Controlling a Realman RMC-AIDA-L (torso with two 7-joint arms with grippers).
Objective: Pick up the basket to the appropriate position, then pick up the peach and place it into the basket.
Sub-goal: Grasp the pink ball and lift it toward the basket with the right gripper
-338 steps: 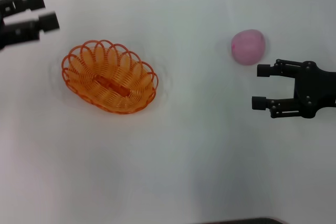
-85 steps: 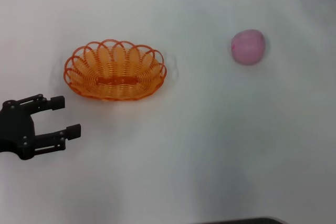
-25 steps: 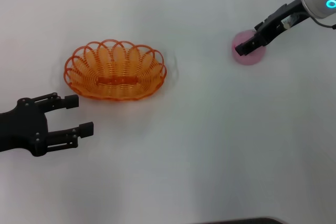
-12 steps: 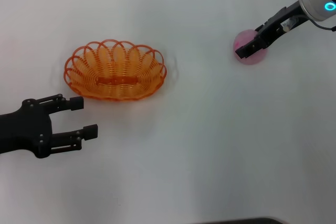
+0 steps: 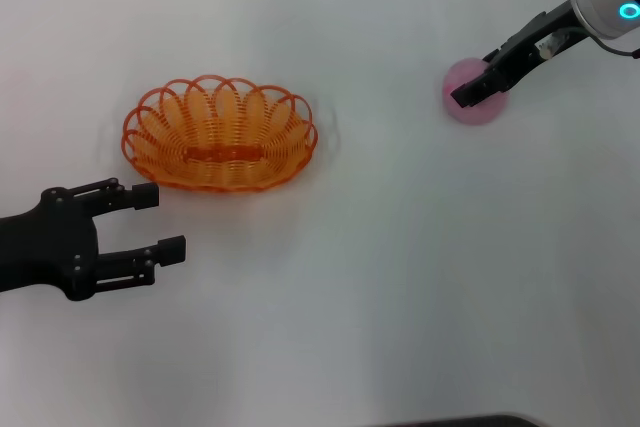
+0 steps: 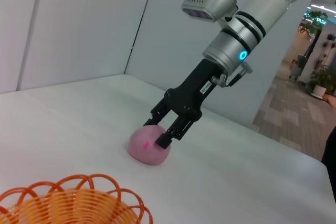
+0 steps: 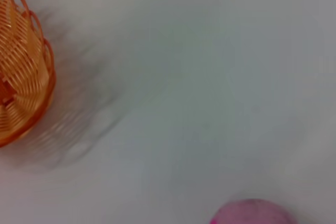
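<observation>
The basket stands on the table, empty. The right gripper is around the peach, fingers on both sides; the peach is not lifted yet. The left gripper rests spread wide beside the basket.

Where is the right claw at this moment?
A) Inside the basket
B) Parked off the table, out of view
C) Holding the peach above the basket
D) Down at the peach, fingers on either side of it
D: in the left wrist view the right claw is lowered onto the peach with a finger on each side, the peach resting on the table, far from the basket; the left claw waits open near the basket.
</observation>
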